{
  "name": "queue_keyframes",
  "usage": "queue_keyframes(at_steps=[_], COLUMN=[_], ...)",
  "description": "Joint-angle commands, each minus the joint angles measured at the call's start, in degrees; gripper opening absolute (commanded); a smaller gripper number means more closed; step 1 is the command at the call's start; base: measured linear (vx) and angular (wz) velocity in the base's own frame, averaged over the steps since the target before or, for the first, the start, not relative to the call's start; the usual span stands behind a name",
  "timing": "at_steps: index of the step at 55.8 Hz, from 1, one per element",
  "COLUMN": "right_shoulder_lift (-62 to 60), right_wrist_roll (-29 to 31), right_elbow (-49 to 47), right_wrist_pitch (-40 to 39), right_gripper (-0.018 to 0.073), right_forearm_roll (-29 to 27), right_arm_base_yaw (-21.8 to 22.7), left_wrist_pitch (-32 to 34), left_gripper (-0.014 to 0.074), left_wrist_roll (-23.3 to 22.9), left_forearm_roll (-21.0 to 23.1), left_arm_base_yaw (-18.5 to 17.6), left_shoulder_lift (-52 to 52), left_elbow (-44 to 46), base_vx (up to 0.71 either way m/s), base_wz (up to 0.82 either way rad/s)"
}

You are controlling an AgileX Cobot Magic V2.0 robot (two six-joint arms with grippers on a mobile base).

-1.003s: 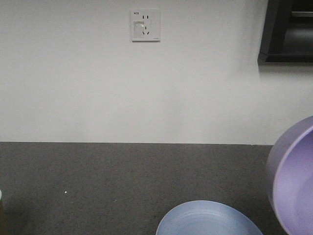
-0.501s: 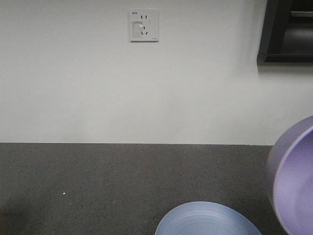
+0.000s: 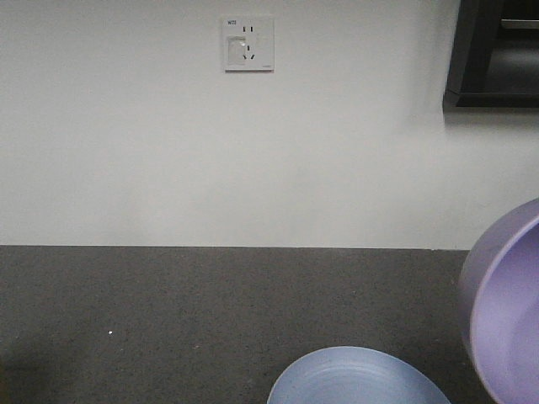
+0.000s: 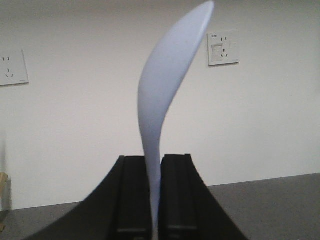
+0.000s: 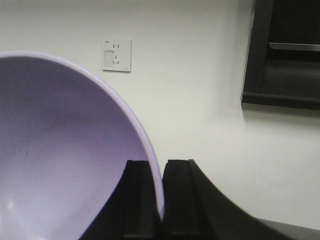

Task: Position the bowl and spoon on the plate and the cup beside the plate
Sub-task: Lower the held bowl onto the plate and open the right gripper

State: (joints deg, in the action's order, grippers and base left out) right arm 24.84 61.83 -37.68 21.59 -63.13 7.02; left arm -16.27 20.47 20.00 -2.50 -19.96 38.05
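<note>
- Purple plastic makes up the bowl [image 5: 65,160]. It is up in the air at the right of the front view, tipped on its side, and not on the plate [image 3: 358,379].
- The right gripper [image 5: 161,197] pinches the bowl's rim between its two black jaws, which are almost closed on it.
- The spoon [image 4: 159,115] is pale blue-white and stands straight up. Its handle is squeezed tight in the left gripper [image 4: 155,200].
- The plate lies flat and bare on the dark counter [image 3: 168,311], low down and to the left of the bowl.
- The cup does not show in any view, so nobody can tell where it stands.
- It looks like nothing is in place yet. The bowl and spoon have to go down on the plate, and the cup has to go beside it.
- Behind it all is a white wall [image 3: 126,151] with a socket [image 3: 248,44].
</note>
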Motion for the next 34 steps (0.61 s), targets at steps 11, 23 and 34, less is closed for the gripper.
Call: queue_keyframes(at_steps=[11, 23, 34], right_shoulder_lift=[1.2, 9.3, 37.9], right_wrist_roll=[0.3, -7.6, -36.5], right_elbow=[-1.6, -3.2, -20.6], right_wrist_pitch=[-3.0, -2.3, 20.0], right_gripper=[-0.0008, -0.0008, -0.0008], right_forearm_roll=[-2.1, 0.8, 32.7], right_arm_base_yaw=[0.2, -0.6, -7.7], left_wrist_pitch=[5.5, 4.8, 3.7], left_gripper=[-0.0006, -0.0006, -0.0006], left_wrist_roll=[0.0, 0.0, 0.0], left_forearm_roll=[1.0, 0.9, 1.0], left_arm_base_yaw=[-0.2, -0.2, -0.2], left_shoulder_lift=[-0.7, -0.7, -0.7], left_elbow=[1.7, 1.7, 1.7], base_vx=[0.00, 0.00, 0.00], base_wz=[0.00, 0.00, 0.00])
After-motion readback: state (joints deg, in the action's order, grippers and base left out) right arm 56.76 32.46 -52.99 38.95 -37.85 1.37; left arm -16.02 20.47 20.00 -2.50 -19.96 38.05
